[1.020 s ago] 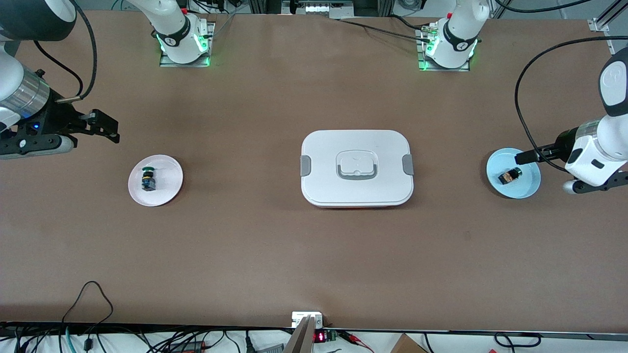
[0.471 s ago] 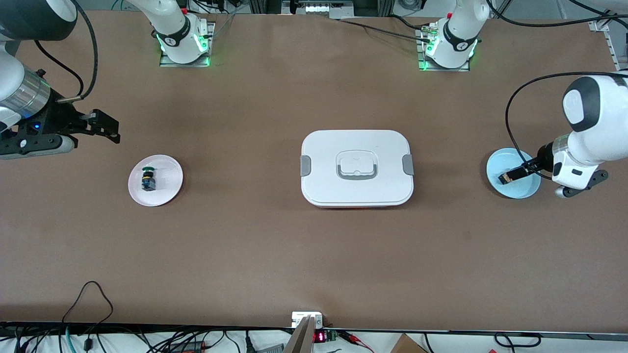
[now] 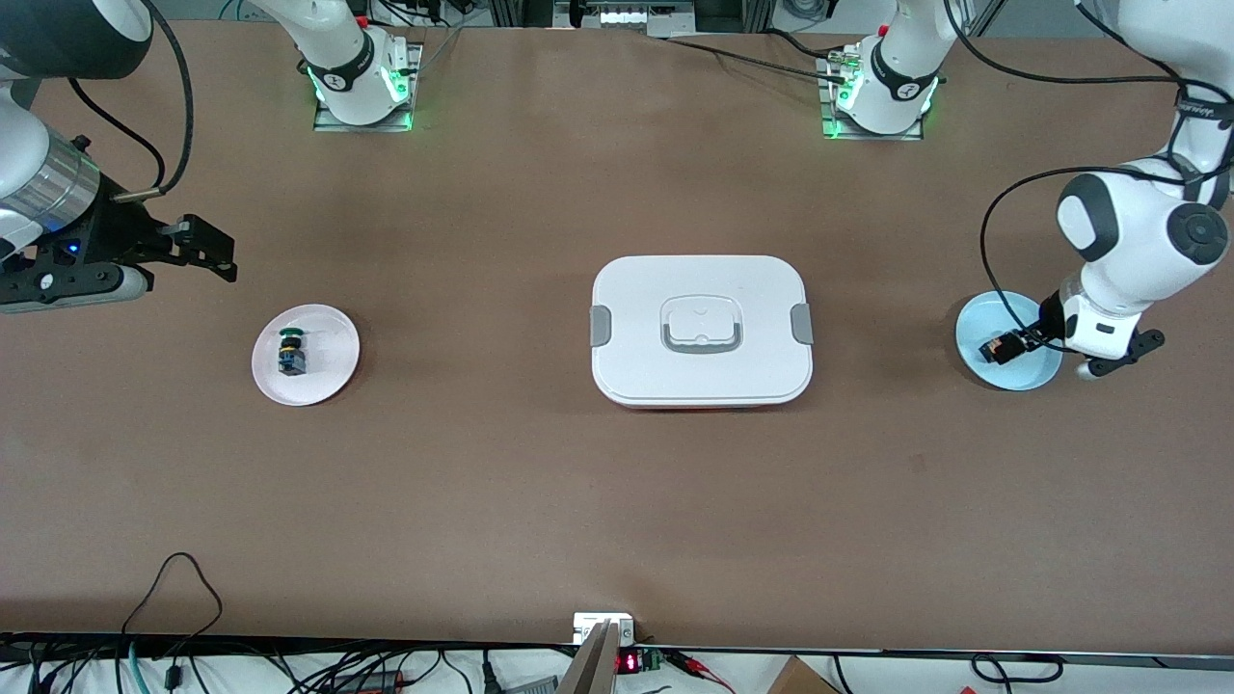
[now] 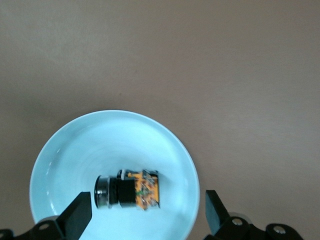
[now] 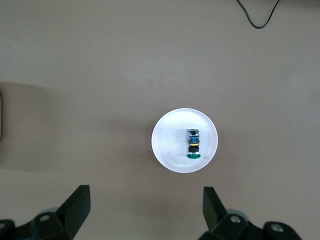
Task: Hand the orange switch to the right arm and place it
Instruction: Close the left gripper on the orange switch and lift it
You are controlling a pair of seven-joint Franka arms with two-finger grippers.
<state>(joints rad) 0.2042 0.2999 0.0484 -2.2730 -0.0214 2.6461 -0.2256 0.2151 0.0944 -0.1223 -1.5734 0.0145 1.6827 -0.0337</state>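
The left gripper (image 3: 1030, 339) has swung in over the blue dish (image 4: 55, 150) near the bench's left-arm edge, fingers spread astride the orange switch (image 4: 128, 189), so the pickup step judges next to call for lowering and closing, while the right gripper (image 3: 198, 253) waits open at the other edge.

Two switches: one orange switch (image 3: 1002, 346) on the blue plate (image 3: 974, 324), one green-capped switch (image 3: 290, 351) on the white plate (image 3: 328, 371). Two plates, one near each end of the table. One white lidded box (image 3: 701, 330) mid-table. Two arms, two grippers: left gripper (image 3: 1046, 339), right gripper (image 3: 207, 253).
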